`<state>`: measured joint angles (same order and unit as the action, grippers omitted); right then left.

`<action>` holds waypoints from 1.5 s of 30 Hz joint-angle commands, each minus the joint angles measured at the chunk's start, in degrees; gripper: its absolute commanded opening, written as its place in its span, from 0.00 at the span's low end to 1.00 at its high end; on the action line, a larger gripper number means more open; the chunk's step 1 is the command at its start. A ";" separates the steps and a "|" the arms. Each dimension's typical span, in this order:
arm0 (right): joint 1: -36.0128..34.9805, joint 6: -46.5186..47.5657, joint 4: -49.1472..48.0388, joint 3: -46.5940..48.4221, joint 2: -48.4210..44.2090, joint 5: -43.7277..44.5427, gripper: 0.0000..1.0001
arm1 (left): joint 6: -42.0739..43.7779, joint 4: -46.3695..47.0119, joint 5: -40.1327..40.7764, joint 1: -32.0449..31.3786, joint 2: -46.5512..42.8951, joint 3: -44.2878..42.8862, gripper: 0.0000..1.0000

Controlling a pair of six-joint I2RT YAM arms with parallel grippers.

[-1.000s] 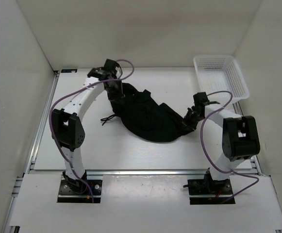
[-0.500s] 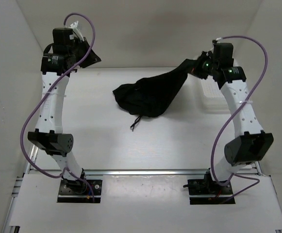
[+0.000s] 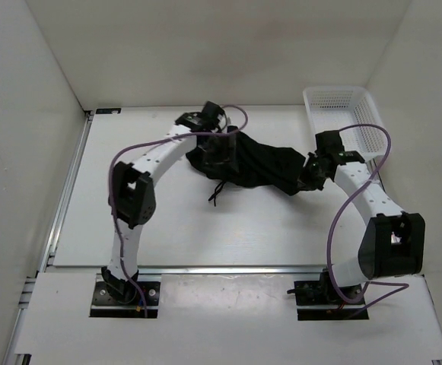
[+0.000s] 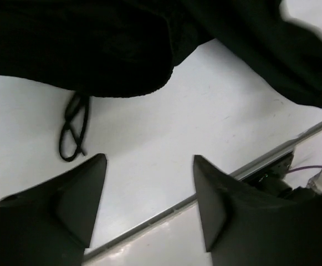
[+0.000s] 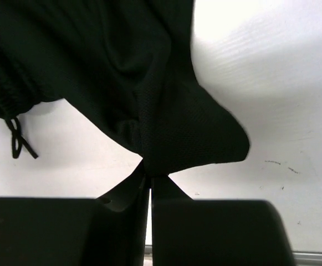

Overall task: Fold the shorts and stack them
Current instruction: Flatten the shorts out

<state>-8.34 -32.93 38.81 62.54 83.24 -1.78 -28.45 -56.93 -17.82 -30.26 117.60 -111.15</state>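
Black soft cloth fills the middle of what we see: the shorts [image 3: 262,163] lie on the white table [image 3: 175,228] as a rumpled band running left to right across its far half. The band is bunched thicker at the left end and narrows toward the right. From the top view we find them close to the white mesh basket [image 3: 344,112], which sits in the far right corner. A looped black drawstring [image 3: 219,190] trails off the left bunch toward the near side and rests on the bare tabletop.

The left gripper [image 4: 149,162] is at the left end of the band. In its wrist view we see both fingers spread well apart with only bare table between them and the cloth's edge lying just past the fingertips, so it has hold of nothing.

The right gripper [image 5: 149,176] is at the right end. Its wrist view shows the two fingers pressed together with a fold of the finely textured fabric pinched at their tips, the cloth fanning away from that point. We cannot tell whether that pinched end is lifted off the table or lying on it.
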 commanded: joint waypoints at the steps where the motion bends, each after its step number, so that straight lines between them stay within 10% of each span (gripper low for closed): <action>1: 0.95 1.90 -1.63 1.26 -3.35 1.52 0.00 | -1.00 -0.03 -0.64 -3.22 2.18 -4.75 0.77; 22: 4.82 4.10 -0.57 2.85 -1.06 -3.76 0.00 | -3.19 0.15 4.20 -6.74 23.54 -23.23 0.60; 30: 4.82 4.10 -1.10 2.85 0.08 -4.90 0.00 | -4.25 0.15 2.62 -6.74 24.87 -28.76 0.10; 35: 5.35 3.57 -1.62 8.02 4.01 -7.09 0.00 | -3.63 0.15 2.96 -1.04 11.91 -26.75 0.10; 42: 6.40 2.26 3.73 45.24 18.62 -16.05 0.00 | -1.96 0.76 2.71 13.29 -0.94 -36.76 0.10; 45: 6.40 1.73 3.21 46.98 16.35 -16.06 0.00 | -0.65 1.90 2.71 16.98 -8.14 -34.93 0.10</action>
<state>-2.24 -30.61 40.18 106.37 103.28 -14.31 -30.79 -55.72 -15.05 -14.06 120.42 -144.77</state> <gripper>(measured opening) 0.005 0.134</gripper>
